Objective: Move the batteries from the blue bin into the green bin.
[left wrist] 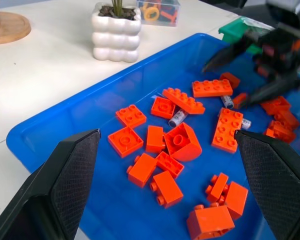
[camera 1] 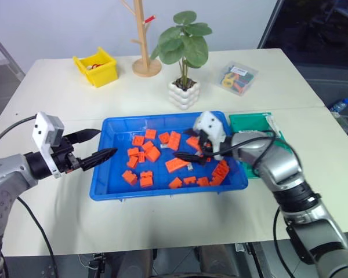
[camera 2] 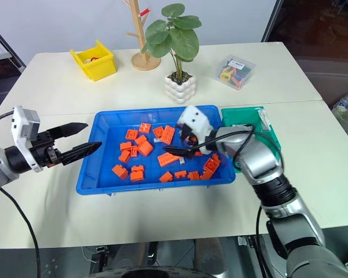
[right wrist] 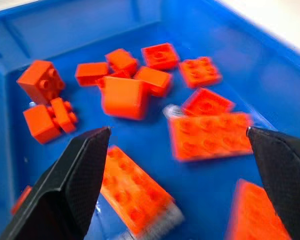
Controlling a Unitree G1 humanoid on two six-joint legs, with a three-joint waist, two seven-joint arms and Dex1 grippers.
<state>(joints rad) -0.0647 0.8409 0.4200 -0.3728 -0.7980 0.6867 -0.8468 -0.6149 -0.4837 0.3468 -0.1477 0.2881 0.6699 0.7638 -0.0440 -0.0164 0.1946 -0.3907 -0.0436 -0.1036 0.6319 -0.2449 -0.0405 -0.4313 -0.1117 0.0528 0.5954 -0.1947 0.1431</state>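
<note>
I find no word, number, brand or sign that I can read anywhere in front of me. The clear lidded box (camera 1: pixel 239 77) at the far side of the table (camera 1: pixel 64 98) carries a small white label on its lid, but its print is too small for me to make out. A whitish slip lies at the rim of the green bin (camera 1: pixel 250 123); I cannot tell whether anything is written on it. The batteries (left wrist: pixel 178 118) among the orange bricks (left wrist: pixel 225 127) in the blue bin (camera 1: pixel 107 188) show dark bands, yet no legible lettering. The yellow bin (camera 1: pixel 97 68) and the white plant pot (camera 1: pixel 184 94) bear no markings I can read.
</note>
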